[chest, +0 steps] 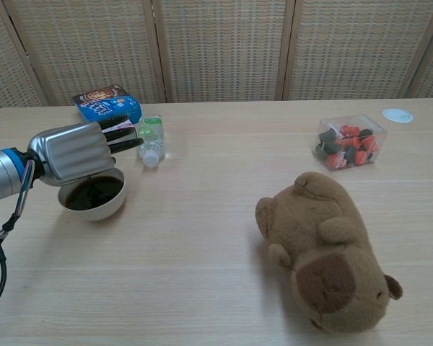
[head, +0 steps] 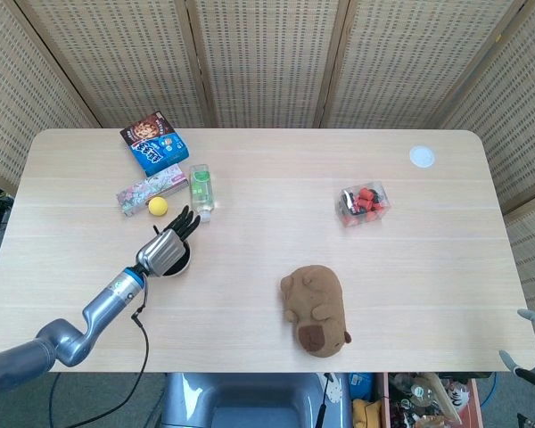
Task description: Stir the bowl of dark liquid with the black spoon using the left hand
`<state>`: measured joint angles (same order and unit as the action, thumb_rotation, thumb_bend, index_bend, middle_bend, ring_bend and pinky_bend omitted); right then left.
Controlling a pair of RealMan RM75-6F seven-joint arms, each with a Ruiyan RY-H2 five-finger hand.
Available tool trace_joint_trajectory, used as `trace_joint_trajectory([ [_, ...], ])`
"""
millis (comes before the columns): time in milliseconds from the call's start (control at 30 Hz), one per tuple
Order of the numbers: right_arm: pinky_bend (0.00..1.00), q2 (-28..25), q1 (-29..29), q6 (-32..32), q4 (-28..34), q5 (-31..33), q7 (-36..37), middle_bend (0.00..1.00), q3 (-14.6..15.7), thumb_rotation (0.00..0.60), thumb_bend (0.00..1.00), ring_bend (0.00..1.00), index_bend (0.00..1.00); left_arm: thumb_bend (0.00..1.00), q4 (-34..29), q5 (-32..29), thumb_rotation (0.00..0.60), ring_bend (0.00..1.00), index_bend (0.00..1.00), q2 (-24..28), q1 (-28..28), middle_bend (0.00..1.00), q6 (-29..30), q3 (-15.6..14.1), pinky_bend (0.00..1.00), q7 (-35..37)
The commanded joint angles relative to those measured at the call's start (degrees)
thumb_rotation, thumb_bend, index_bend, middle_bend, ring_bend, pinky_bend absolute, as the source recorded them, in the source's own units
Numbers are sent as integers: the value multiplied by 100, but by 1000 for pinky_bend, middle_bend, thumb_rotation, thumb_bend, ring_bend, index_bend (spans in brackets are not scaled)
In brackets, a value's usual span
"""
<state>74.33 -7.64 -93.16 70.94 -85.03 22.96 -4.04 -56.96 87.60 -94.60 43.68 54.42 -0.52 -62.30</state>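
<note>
A white bowl (chest: 92,196) of dark liquid (chest: 92,193) stands at the table's left side, seen also as the bowl (head: 180,264) in the head view. My left hand (chest: 72,153) hovers low over its far-left rim, its silver back up and its black fingers (chest: 123,134) pointing toward the green bottle. The same left hand (head: 165,249) covers most of the bowl from above. The black spoon is hidden under the palm, held down into the liquid. Only fingertips of my right hand (head: 523,349) show, below the table's front right corner, apart and holding nothing.
Just beyond the fingers lies a green bottle (chest: 151,139), with a blue snack box (chest: 106,104) behind it. A yellow ball (head: 159,206) and a floral pack (head: 151,189) sit nearby. A brown plush (chest: 323,250) lies front centre, a clear box of red and black pieces (chest: 348,142) far right.
</note>
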Motion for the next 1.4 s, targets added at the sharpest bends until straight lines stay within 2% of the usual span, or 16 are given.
trace_joint_trajectory([
  [33, 212, 3, -1, -4, -5, -2, 7, 206, -1, 600, 299, 92, 328, 440, -132, 73, 600, 0, 620, 72, -36, 7, 47, -77, 0, 7],
  [167, 212, 6, -2, -5, -12, -7, 14, 206, 2, 600, 300, 92, 328, 440, -181, 100, 600, 0, 620, 56, -29, 7, 58, -83, 0, -37],
  [633, 212, -47, -57, -68, 53, 20, -42, 206, -8, 600, 299, 92, 328, 440, 23, -162, 600, 0, 620, -305, 178, 5, -72, 244, 0, -283],
  [1067, 212, -54, -53, -97, 86, -31, -64, 206, 0, 600, 300, 92, 328, 440, 34, -285, 600, 0, 620, -86, 22, 4, 28, 179, 0, -190],
  [1233, 212, -70, -46, -120, 119, -65, -83, 206, 3, 600, 299, 92, 328, 440, -213, -321, 600, 0, 620, 78, -128, 4, 240, 183, 0, 90],
  [1400, 212, -90, -42, -146, 157, -86, -101, 206, -1, 600, 299, 92, 328, 440, -433, -433, 600, 0, 620, 133, -218, 4, 446, 310, 0, 292],
])
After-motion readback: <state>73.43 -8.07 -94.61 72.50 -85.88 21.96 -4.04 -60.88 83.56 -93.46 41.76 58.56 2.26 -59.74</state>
